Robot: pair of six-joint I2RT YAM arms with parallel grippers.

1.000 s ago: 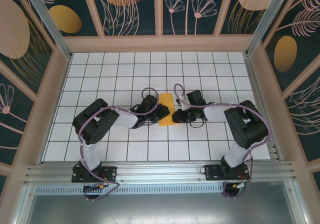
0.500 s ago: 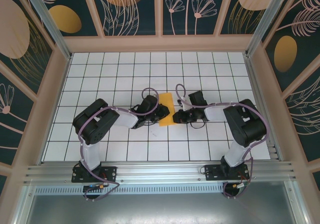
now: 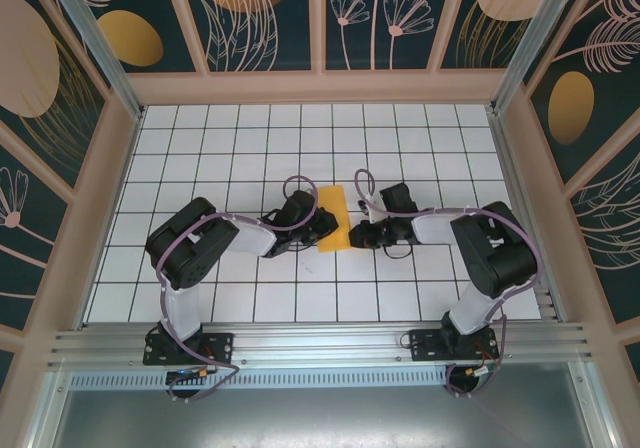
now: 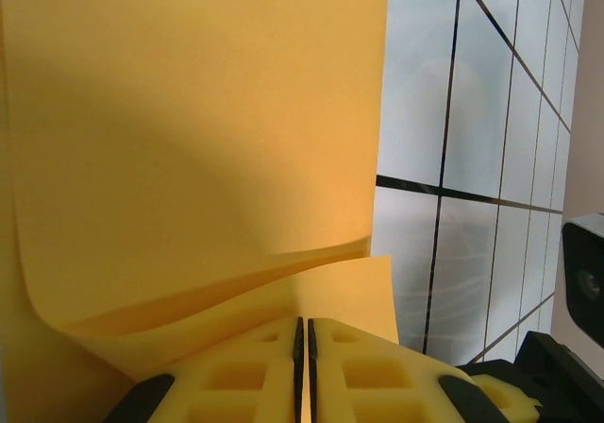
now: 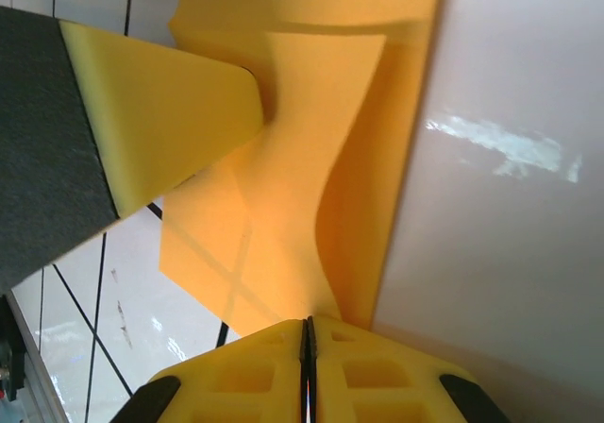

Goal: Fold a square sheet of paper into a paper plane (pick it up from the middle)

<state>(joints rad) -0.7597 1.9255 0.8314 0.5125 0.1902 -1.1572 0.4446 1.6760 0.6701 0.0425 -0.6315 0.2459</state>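
White gridded tabletop lies under folded yellow paper; left gripper and right gripper each pinch its edge, jaws closed tight.

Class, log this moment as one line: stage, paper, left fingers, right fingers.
stage: folding | paper: bent, layers overlapping | left fingers: shut on paper | right fingers: shut on paper
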